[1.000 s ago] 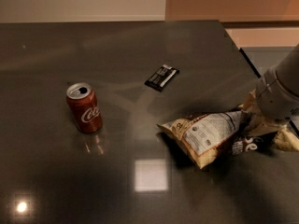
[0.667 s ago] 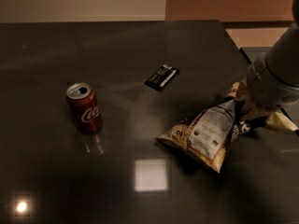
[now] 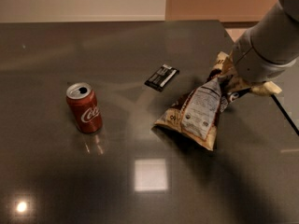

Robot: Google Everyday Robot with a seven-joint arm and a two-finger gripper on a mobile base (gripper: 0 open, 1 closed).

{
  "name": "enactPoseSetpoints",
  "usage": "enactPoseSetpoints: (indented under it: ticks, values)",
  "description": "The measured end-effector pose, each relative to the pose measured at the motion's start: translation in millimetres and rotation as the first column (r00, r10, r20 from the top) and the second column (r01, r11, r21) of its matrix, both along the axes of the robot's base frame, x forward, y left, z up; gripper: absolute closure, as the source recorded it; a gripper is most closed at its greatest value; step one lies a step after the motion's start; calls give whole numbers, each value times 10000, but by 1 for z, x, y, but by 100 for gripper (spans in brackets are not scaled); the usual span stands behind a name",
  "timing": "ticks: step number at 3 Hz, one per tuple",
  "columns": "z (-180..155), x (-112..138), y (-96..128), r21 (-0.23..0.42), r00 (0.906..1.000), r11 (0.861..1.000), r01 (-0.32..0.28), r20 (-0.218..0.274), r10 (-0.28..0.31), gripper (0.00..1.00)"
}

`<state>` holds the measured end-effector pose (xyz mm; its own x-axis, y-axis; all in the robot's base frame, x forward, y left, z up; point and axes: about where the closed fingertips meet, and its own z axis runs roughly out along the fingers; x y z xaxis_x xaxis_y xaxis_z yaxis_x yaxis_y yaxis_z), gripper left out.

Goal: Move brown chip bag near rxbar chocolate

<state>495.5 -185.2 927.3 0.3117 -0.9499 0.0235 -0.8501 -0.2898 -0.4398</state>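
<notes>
The claw [image 3: 236, 80] (mostly hidden under the arm [image 3: 268, 45]) seems to pinch the brown chip bag [image 3: 198, 113] by its top, near the rxbar chocolate [image 3: 161, 77] on the worktop [image 3: 70, 181].

Three loose items are counted on one tabletop [image 3: 93, 50]. One brown chip bag [image 3: 198, 113] is entered, the largest piece. One rxbar chocolate [image 3: 161, 77] is entered, a flat black wrapper with white lettering. One red soda can [image 3: 84, 108] is entered, upright, its top opened. One robot arm [image 3: 266, 45] is recorded at the upper right, fitted with one gripper [image 3: 233, 80], which is placed at the upper end of the bag and clamped on its bunched top. Two bright reflections are noted on the dark surface: one square, one round.
</notes>
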Motion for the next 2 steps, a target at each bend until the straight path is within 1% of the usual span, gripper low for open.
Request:
enactPoseSetpoints:
  ticks: [1, 2]
  values:
    - [13, 31, 10, -11, 9916, 9941, -1080, 718, 1078, 100]
    - [20, 54, 18, -91, 9755, 9810, -1936, 1052, 1935, 100]
